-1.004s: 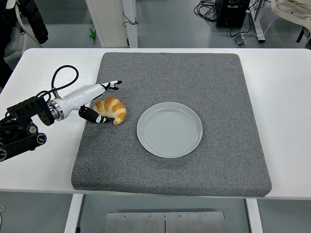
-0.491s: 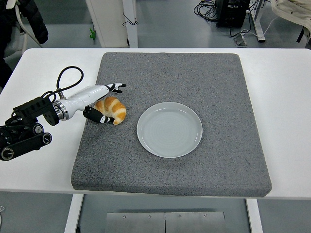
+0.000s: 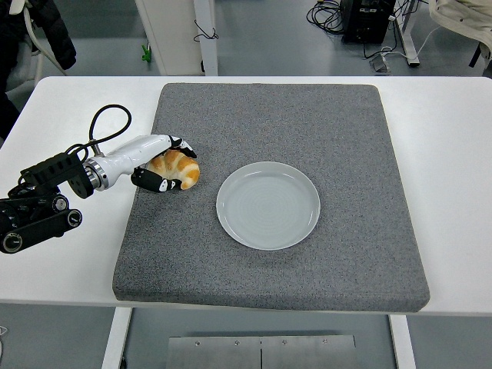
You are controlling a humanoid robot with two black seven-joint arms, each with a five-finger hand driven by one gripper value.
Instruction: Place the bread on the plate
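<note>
A golden croissant-shaped bread [image 3: 183, 171] lies on the left part of the grey mat [image 3: 323, 123]. My left hand [image 3: 181, 167], white with black fingertips, reaches in from the left and is curled around it. The upper fingers [image 3: 184, 146] wrap over its far side and the thumb [image 3: 157, 184] presses on its near side. The bread still rests on the mat. An empty pale round plate [image 3: 267, 204] sits at the mat's middle, a short way right of the bread. The right arm is out of view.
My left arm's black forearm [image 3: 38, 209] and a looped black cable [image 3: 110, 121] lie over the white table [image 3: 69, 261] to the left of the mat. The mat's left edge runs beneath the hand.
My left hand moved a little right onto the bread. Its upper fingers, stretched straight before, have curled down over the bread, and the thumb has closed in beneath.
</note>
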